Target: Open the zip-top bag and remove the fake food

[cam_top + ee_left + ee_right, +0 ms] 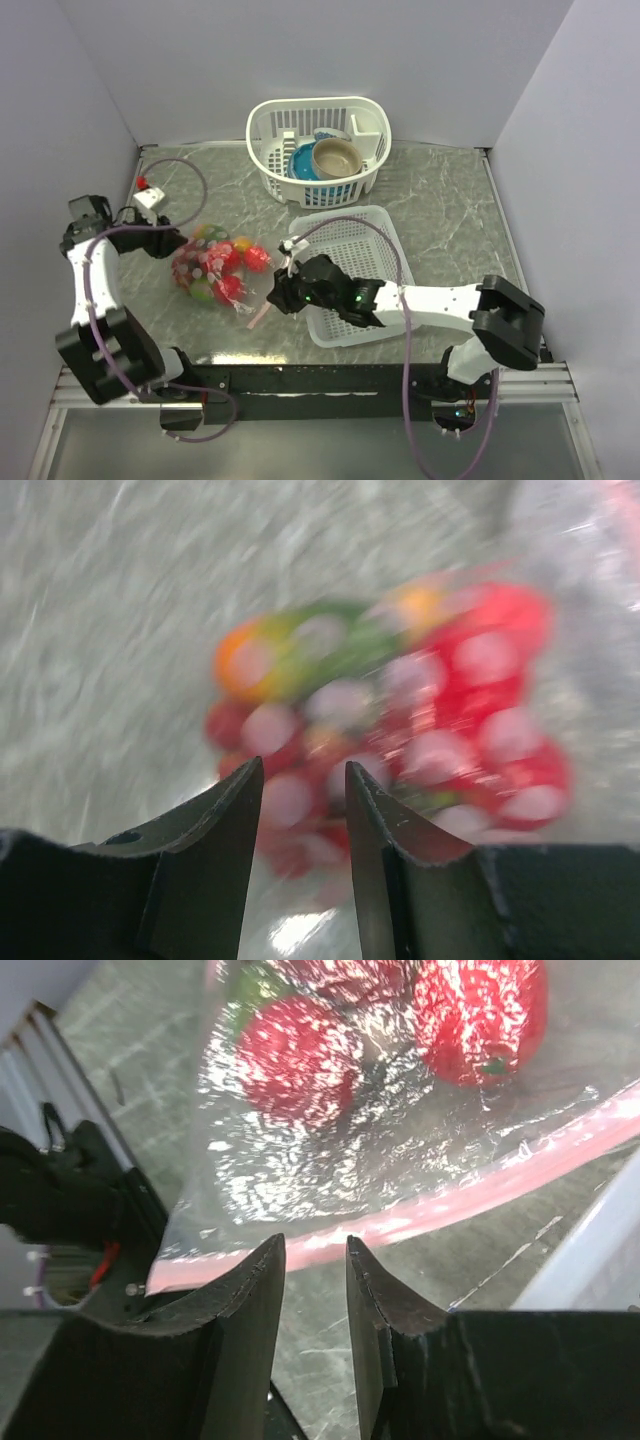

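Note:
The clear zip-top bag lies on the marble table left of centre, full of red, orange, yellow and green fake food. Its pink zip strip points toward the near right. My left gripper is open at the bag's left end. In the blurred left wrist view, its jaws stand apart just before the food. My right gripper is open at the zip end. In the right wrist view, its tips sit just short of the pink strip, with red pieces behind it.
A low white mesh basket lies under my right arm, right of the bag. A taller white basket at the back holds a blue bowl and a tan bowl. Grey walls stand on the left, back and right.

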